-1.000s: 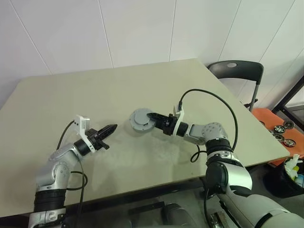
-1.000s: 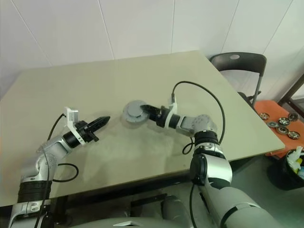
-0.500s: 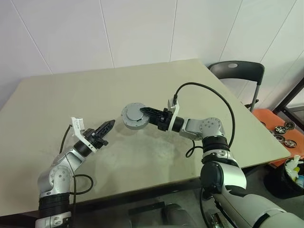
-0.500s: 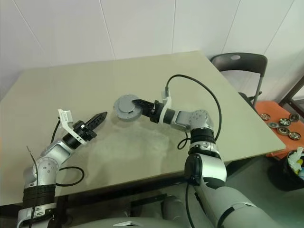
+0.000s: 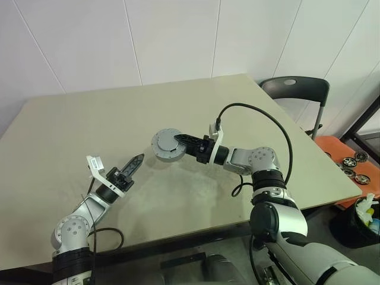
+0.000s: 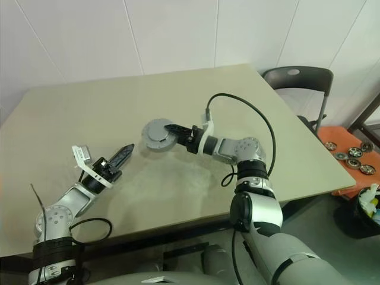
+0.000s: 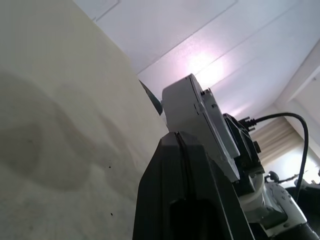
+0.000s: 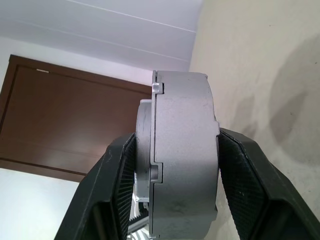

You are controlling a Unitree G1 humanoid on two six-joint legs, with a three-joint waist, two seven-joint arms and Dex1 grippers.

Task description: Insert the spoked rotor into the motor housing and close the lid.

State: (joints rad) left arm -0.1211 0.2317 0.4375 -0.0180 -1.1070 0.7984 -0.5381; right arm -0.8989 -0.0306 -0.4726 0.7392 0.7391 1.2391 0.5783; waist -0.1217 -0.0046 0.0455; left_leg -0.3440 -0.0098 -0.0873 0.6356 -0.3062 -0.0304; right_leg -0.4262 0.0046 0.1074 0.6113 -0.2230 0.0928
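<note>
A round grey motor assembly is gripped by the right claw above the counter.

In the eye views, the closed motor housing (image 5: 167,145) is held off the counter (image 5: 71,130) by the right claw (image 5: 180,140); the left claw (image 5: 135,160) is pinched shut and empty, its tips just short of the housing. In the left wrist view, the shut fingers (image 7: 186,200) are seen below the housing. In the right wrist view, the housing (edge-on) is clamped between both pads (image 8: 240,185).
</note>
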